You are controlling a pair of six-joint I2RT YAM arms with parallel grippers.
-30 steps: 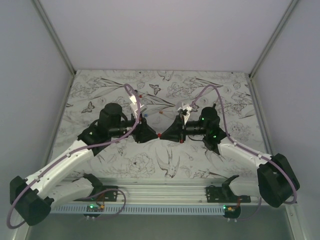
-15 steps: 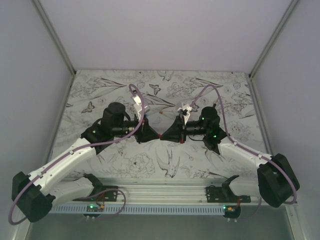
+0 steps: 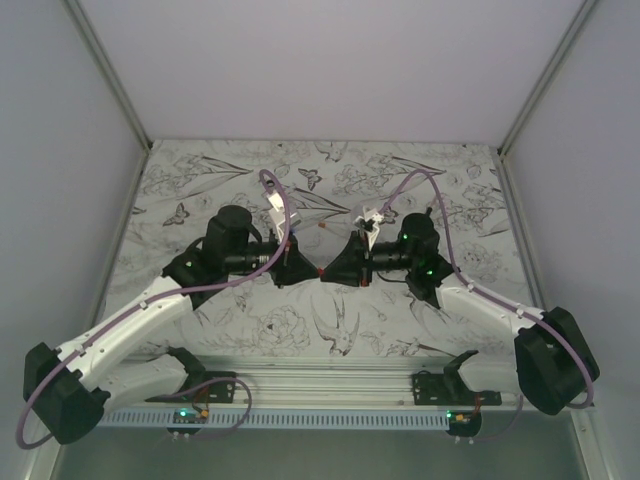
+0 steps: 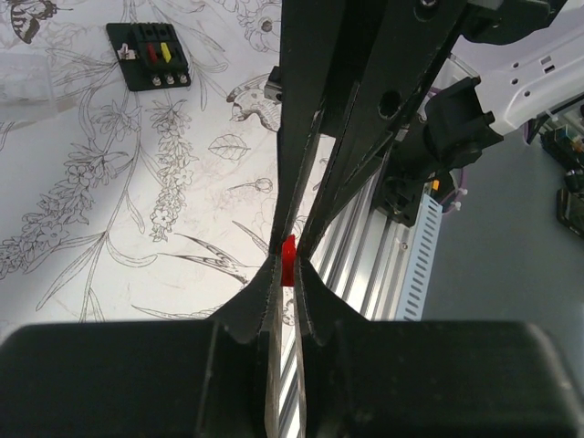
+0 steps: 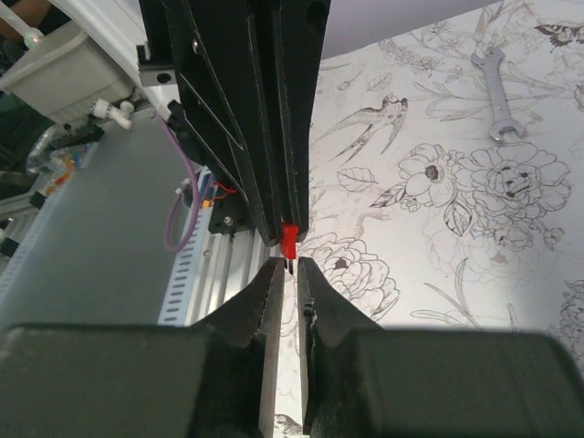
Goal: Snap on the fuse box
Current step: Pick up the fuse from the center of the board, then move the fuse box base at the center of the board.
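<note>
Floral tabletop (image 4: 91,182) bears the fuse box (image 4: 151,55) at the left wrist view's upper left, well apart from the left claw (image 4: 288,265) clenching a red fuse (image 4: 288,251) tip to tip with the nearly closed right claw (image 5: 290,266), whose hold I cannot tell; seating it seemingly remains undone.

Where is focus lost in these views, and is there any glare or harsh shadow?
Left wrist view: the near body of the left gripper is a blurred black mass; the red piece it pinches and the fuse box are sharp. Right wrist view: the base of the right gripper is equally soft, the wrench crisp. Top external view: even light, faint shadows, no glare on the table.
</note>
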